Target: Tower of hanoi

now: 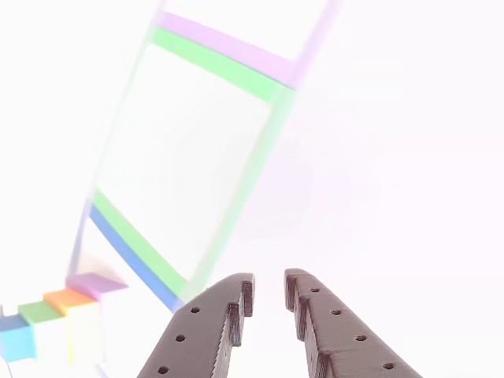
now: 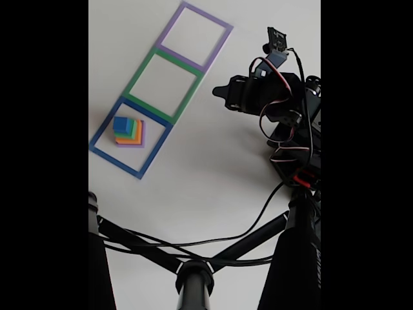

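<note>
**Blocks stacked in the blue square, tool empty**

In the fixed view the stack of blocks (image 2: 128, 132) sits inside the blue tape square (image 2: 103, 154), at the near-left end of a row of three outlined squares on the white desk (image 2: 213, 181). The stack is stepped: a small blue block (image 2: 122, 124) on top, then a green one (image 2: 133, 128), an orange one (image 2: 122, 139) and a wide purple one (image 2: 141, 134) at the bottom (each peeks out from under the one above). The green tape square (image 2: 143, 64) comes next in the row and the purple tape square (image 2: 222, 40) is the farthest.

The arm (image 2: 271, 97) stands at the right of that view, well apart from the stack, with red and white wires looped over it. Black tripod legs (image 2: 193, 258) and a cable cross the lower part.

In the other view the tool (image 1: 268, 293) comes up from the bottom edge, its two brown ridged fingers (image 1: 228, 315) parted by a narrow gap with nothing between them. The picture is strongly overexposed; the stack (image 1: 55, 319) shows at the lower left corner, apart from the fingers.
</note>
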Controlling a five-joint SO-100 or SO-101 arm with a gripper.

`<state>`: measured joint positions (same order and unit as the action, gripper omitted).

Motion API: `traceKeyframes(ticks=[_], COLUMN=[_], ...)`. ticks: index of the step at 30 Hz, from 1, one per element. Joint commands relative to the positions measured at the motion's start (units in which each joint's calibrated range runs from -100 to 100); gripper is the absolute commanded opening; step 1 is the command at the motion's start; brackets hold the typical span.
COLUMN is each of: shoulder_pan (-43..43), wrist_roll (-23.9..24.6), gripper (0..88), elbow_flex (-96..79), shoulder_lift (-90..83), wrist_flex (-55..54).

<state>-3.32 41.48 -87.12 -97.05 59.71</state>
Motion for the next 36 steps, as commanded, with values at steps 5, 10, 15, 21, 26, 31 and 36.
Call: traceKeyframes(ticks=[5, 10, 15, 21, 26, 31, 36], shoulder_pan=[-0.3, -0.4, 0.3, 0.4, 0.6, 0.7, 0.7], wrist_roll=[13.4, 16.9, 21.8, 21.7, 21.3, 21.5, 23.9], gripper=[0.0, 0.0, 0.0, 0.0, 0.0, 0.0, 0.0], elbow_flex=[-3.7, -10.3, -10.7, -10.8, -10.8, -10.6, -10.2], shoulder_lift=[-2.9, -2.9, -2.9, -2.9, -2.9, -2.9, -2.9], wrist_flex=[4.7, -1.9, -1.8, -2.2, -2.2, -1.5, -0.4])
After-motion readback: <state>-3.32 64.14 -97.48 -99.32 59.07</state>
